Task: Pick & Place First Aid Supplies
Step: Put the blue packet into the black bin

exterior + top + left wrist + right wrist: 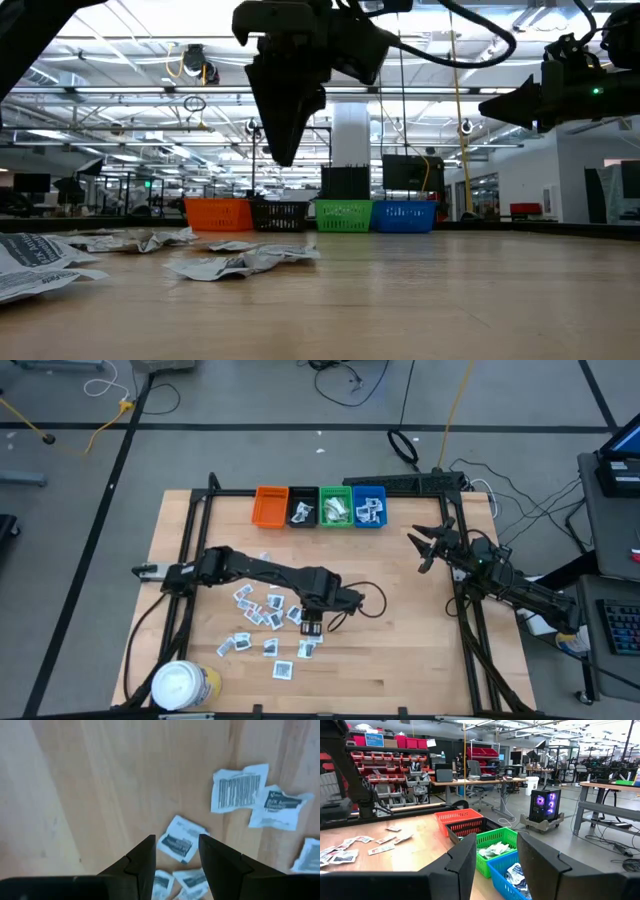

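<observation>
The first aid supplies are small white printed packets (268, 622) lying flat and scattered on the wooden table's near-left part. In the low view they show as crumpled wrappers (240, 262). My left gripper (311, 626) hangs over the right edge of this scatter, pointing down, open and clear of the table (285, 160). In the left wrist view, one packet (176, 851) lies on the wood below the gap between its fingers (176, 837), and several more (237, 787) lie around it. My right gripper (421, 550) waits open at the table's right (496, 840), raised and level.
Orange (270, 507), black (302, 508), green (335, 508) and blue (368, 508) bins stand in a row at the far edge; the last three hold packets. A white-lidded yellow tub (183, 685) stands at the near left corner. Bare wood (400, 650) lies right of the scatter.
</observation>
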### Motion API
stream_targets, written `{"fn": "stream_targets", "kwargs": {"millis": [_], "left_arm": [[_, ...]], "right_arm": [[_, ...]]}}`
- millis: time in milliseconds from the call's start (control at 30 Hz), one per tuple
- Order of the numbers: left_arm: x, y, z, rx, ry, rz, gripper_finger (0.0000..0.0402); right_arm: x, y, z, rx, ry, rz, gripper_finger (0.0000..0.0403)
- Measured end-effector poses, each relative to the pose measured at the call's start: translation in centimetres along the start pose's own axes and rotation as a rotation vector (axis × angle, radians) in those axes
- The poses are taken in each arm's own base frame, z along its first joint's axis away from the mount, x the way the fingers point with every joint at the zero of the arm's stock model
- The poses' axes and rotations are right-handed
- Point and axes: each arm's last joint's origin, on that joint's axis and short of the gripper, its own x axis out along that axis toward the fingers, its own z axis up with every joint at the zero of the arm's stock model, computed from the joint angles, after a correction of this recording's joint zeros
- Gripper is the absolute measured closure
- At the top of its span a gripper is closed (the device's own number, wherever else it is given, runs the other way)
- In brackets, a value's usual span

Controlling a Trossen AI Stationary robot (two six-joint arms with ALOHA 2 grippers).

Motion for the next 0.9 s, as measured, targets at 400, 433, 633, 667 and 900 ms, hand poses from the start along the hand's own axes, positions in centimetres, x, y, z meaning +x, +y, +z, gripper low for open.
{"fn": "stream_targets", "kwargs": {"millis": [400, 433, 633, 667, 900], "left_arm": [[4.9, -0.7, -0.6, -0.061, 0.072, 0.011, 0.0249], [5.4, -0.8, -0.7, -0.059, 0.074, 0.011, 0.0249], [7.7, -1.2, -1.4, -0.049, 0.114, 0.018, 0.0249], [8.0, -1.3, -1.5, -0.046, 0.116, 0.016, 0.0249], [8.6, -1.6, -1.6, 0.012, 0.103, -0.042, 0.0255]], "right_arm": [[0.0, 0.0, 0.0, 0.0, 0.0, 0.0, 0.0264], [0.0, 0.0, 0.0, 0.0, -0.001, 0.0, 0.0264], [0.0, 0.0, 0.0, 0.0, 0.0, 0.0, 0.0264], [0.0, 0.0, 0.0, 0.0, 0.0, 0.0, 0.0264], [0.0, 0.0, 0.0, 0.0, -0.001, 0.0, 0.0264]]}}
